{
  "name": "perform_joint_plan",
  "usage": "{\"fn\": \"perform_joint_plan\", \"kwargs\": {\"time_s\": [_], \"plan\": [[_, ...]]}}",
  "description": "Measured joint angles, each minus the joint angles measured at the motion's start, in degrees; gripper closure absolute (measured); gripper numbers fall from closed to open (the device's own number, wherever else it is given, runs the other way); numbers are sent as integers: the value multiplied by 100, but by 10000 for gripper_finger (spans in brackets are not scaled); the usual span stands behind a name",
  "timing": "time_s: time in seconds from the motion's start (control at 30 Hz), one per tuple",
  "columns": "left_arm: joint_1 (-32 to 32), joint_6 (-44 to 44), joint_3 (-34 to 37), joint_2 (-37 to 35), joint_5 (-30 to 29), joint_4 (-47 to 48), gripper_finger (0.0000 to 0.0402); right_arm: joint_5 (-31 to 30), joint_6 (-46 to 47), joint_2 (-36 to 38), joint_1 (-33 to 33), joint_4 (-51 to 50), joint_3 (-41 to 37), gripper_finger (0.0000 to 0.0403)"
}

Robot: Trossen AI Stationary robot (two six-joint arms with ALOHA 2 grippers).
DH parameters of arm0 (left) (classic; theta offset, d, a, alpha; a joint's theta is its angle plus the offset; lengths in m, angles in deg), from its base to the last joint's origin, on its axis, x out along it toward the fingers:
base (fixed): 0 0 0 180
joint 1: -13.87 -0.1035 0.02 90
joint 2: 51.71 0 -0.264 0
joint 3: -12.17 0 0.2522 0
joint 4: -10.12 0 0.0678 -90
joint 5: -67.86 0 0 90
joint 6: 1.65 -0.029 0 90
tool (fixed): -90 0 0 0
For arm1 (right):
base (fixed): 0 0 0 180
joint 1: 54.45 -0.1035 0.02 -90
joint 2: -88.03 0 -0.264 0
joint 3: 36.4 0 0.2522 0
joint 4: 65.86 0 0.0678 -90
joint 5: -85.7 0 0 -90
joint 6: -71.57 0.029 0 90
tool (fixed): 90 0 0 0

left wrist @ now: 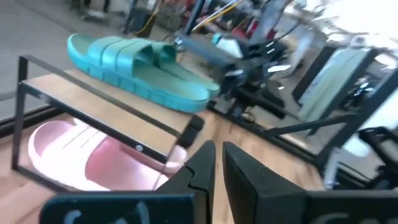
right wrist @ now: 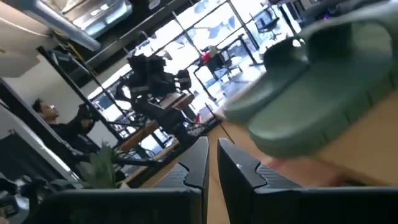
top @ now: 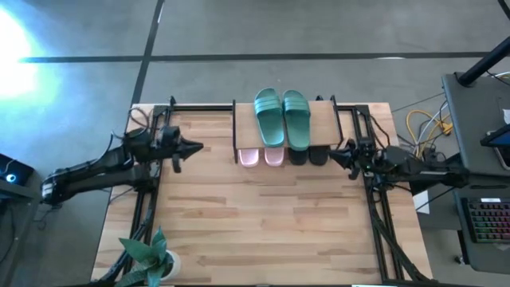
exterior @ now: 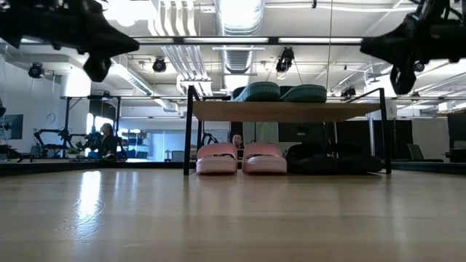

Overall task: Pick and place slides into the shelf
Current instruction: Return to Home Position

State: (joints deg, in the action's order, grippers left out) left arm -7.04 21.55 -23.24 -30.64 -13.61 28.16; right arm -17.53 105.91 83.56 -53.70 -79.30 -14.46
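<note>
The shelf (top: 319,112) stands at the table's far middle. The teal-green pair (top: 282,118) lies on its plank top. Under the plank, on the table, the pale pink pair (exterior: 241,158) sits at the left and the black pair (exterior: 331,159) at the right. My left gripper (top: 198,148) hangs shut to the left of the shelf, pointing level toward it, holding nothing. My right gripper (top: 333,155) hangs shut just right of the shelf, pointing level toward it, also holding nothing. In the left wrist view a teal slide (left wrist: 134,62) and a pink slide (left wrist: 93,158) show.
A small potted plant (top: 150,257) stands at the table's near left corner. Black frame rails (top: 147,203) run along the table's left and right sides. A desk with a keyboard (top: 486,219) stands off the table to the right. A person (right wrist: 53,121) shows in the room behind.
</note>
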Motion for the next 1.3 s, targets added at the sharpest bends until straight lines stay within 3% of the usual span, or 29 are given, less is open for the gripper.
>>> {"fn": "perform_joint_plan", "kwargs": {"time_s": [0.3, 0.57, 0.8, 0.93, 1.2, 1.3], "plan": [[2, 259, 574, -2086, 149, 1240, 386, -485, -118, 419, 0, 826, -672, 376], [4, 144, 509, -1619, 249, 1925, 386, -456, -248, 387, -13, 1000, -662, 376], [4, 44, 1162, -1883, 178, 1182, 386, -469, -172, 240, -26, 53, -695, 376], [4, 40, 1537, -1935, 173, 1281, 386, -444, -111, 97, -26, 26, -677, 376], [4, 35, 1570, -1619, 167, 909, 386, -485, -2403, -247, -26, -5, -670, 376], [6, 37, 1570, -1541, 170, 925, 386, -486, -2772, -324, -26, -3, -670, 376]]}}
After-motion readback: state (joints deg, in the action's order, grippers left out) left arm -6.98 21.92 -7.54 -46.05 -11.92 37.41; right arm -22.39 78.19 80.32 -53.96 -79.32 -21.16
